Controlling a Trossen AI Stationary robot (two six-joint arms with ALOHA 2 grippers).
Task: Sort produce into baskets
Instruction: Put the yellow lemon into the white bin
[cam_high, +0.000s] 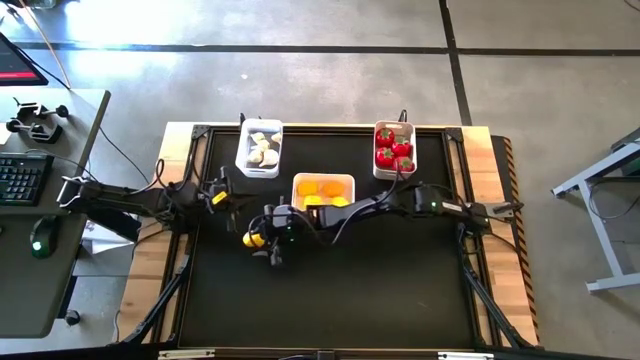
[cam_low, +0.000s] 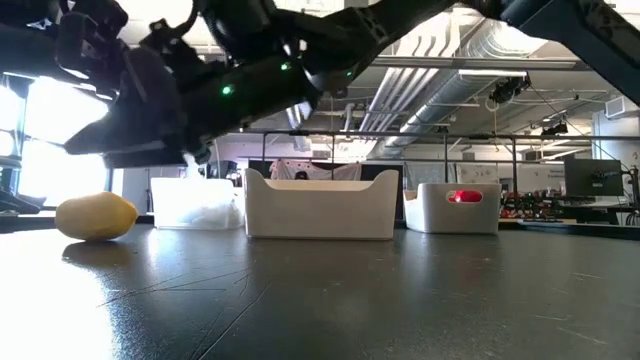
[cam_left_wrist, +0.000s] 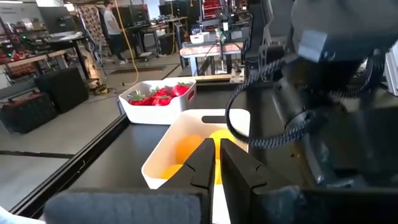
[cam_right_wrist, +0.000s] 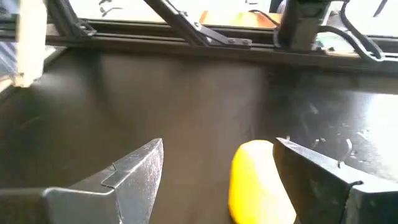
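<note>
high view, and here's the black table (cam_high: 330, 290) with three white bins along its far edge: the garlic bin (cam_high: 260, 149) on the left, the wider lemon bin (cam_high: 322, 189) in the middle already holding yellow pieces, the red fruit bin (cam_high: 393, 150) on the right. the right arm reaches across from its side, and its claw, the right gripper (cam_right_wrist: 217, 171), sits low over the last loose piece, a yellow lemon (cam_high: 253, 239) on the mat just in front and to the left of the lemon bin. in the right wrist view the jaws stand wide and hold nothing, with the lemon in the gap but crowding one finger, not centred. its long axis seems to run with the fingers' reach, not across the gap, so a close should land on its narrow sides. the low view confirms it rests on the table. the left gripper (cam_left_wrist: 217, 165) waits just beside, fingers pressed together and empty, looking toward the lemon bin. the right is plainly nearer; i'd nudge sideways to centre, then squeeze.
</note>
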